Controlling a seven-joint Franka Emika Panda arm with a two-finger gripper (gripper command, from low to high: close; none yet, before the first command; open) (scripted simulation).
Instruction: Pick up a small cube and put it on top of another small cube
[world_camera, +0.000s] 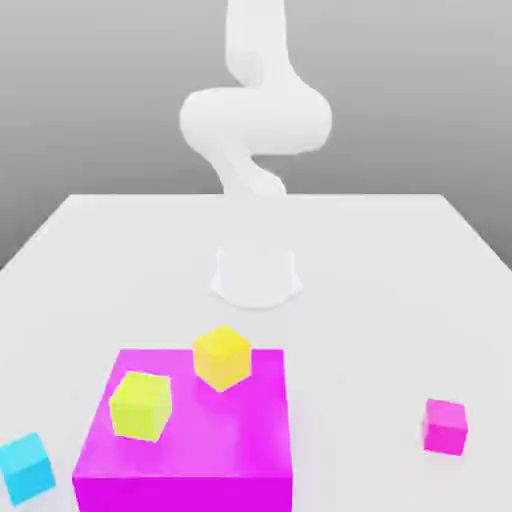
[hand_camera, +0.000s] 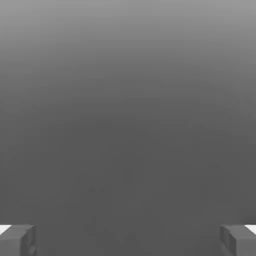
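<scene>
The small cyan cube (world_camera: 26, 467) rests on the white table at the exterior view's lower left corner. The small lime cube (world_camera: 140, 405) sits on top of the big magenta block (world_camera: 190, 455), toward its left side. In the hand view my gripper (hand_camera: 128, 241) stands open, its two grey fingertips (hand_camera: 17, 240) set far apart with nothing between them, facing plain grey background. The white arm (world_camera: 255, 125) rises folded above its base at the back of the table, well away from both cubes.
An orange-yellow small cube (world_camera: 221, 356) sits at the magenta block's back edge. A small magenta cube (world_camera: 444, 426) lies on the table at the exterior view's right. The arm's round base (world_camera: 257, 275) stands mid-table behind the block.
</scene>
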